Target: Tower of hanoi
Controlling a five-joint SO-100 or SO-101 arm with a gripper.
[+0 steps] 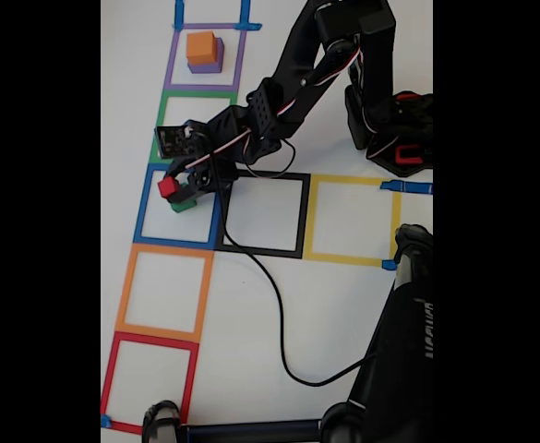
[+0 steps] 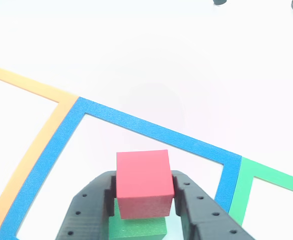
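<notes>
A red cube [image 1: 167,188] [image 2: 144,183] sits between the fingers of my black gripper [image 1: 179,192] [image 2: 143,197], which is shut on it. It rests on top of, or just above, a green block [image 1: 184,206] [image 2: 138,229] inside the blue taped square [image 1: 150,198] [image 2: 151,127]. In the fixed view an orange cube [image 1: 200,46] is stacked on a purple block [image 1: 206,66] in the purple square [image 1: 240,57] at the top.
Taped squares lie in a column and a row: green [image 1: 161,113], orange [image 1: 126,291], red [image 1: 111,374], black [image 1: 303,217], yellow [image 1: 394,221]. A black cable [image 1: 274,305] crosses the black square. The arm base [image 1: 394,129] stands at the right; a black tripod stand is at lower right.
</notes>
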